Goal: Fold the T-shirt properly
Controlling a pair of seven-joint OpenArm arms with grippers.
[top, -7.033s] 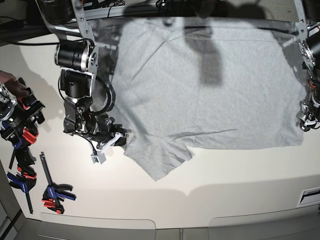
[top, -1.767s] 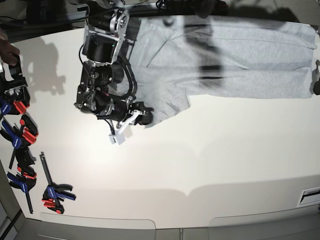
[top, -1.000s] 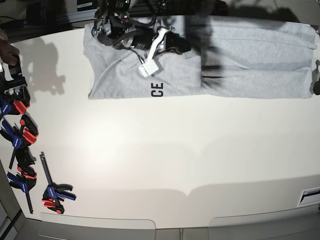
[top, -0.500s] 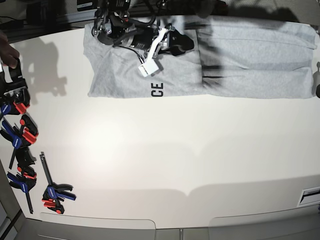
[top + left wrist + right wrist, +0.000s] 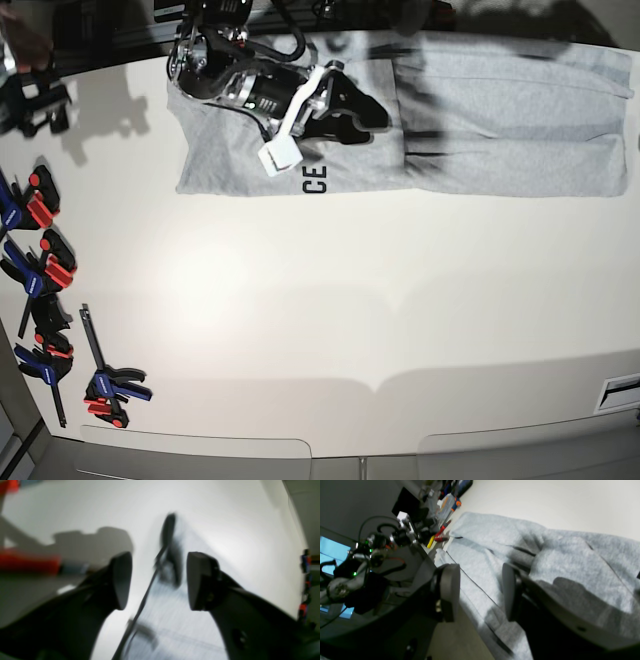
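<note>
The T-shirt (image 5: 500,120) lies as a long grey strip along the table's far edge, with its left part folded over and the black letters "CE" (image 5: 314,180) showing near its front hem. My right gripper (image 5: 368,110) hovers over the folded part. In the right wrist view the right gripper (image 5: 478,592) is open above the T-shirt (image 5: 570,555), with nothing between the fingers. My left gripper (image 5: 158,580) is open in a blurred left wrist view, over an edge of the T-shirt (image 5: 180,635). A dark smear (image 5: 171,555) lies beyond it. The left arm is out of the base view.
Several red, blue and black clamps (image 5: 40,270) lie along the table's left edge, and one more (image 5: 105,385) near the front. A black gripper (image 5: 35,95) sits at the far left corner. The bare white table (image 5: 350,300) stretches in front of the shirt.
My right gripper has opened over the folded part and moved up, right and toward the far edge. The left arm's tip has left the base view's right edge. The far-left gripper has shifted.
</note>
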